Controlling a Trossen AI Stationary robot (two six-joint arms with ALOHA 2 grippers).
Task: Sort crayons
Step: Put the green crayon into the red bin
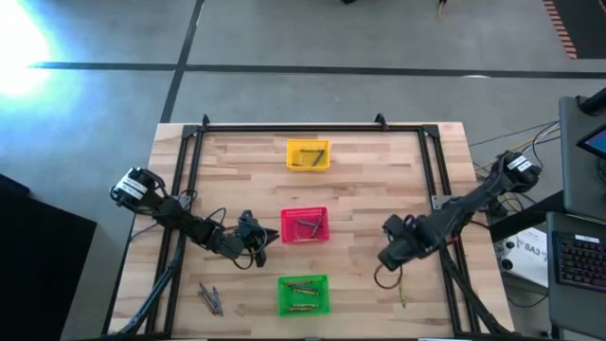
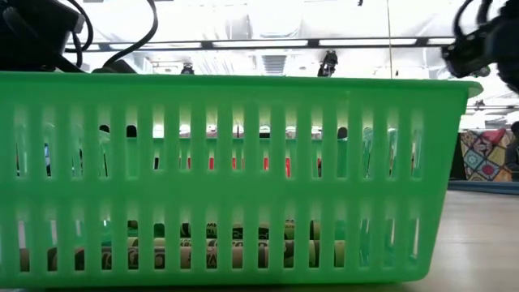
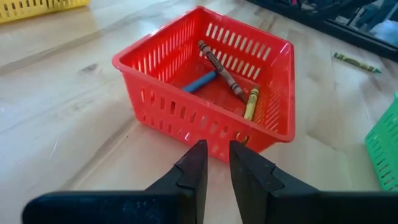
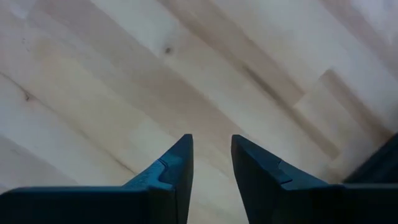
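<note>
**Both claws empty; loose crayons wait at the front of the counter**

Your left claw [image 3: 213,163] sits low, just short of the red basket [image 3: 186,106], its fingers a narrow slit apart with nothing between them. Your right claw [image 4: 211,163] hangs over bare counter [image 4: 124,81] toward the right side, fingers likewise a small gap apart and empty.

Crayons already lie in all three baskets: several in the red one [image 3: 221,65], a few in the yellow basket [image 1: 308,155] at the back, and more in the green basket [image 1: 303,295] at the front. What you have left to sort, as far as I can judge, is a small cluster of crayons [image 1: 210,298] on the counter at front left, and a single crayon [image 1: 401,296] at front right, just in front of your right claw.

Expect each stick to be very light, stiff and easily snapped, with a paper wrapper that gives some grip but a round body that rolls. Take one at its middle, fingers across its length, and pinch gently. In the cluster the sticks touch or cross, so pick the outermost first.
</note>
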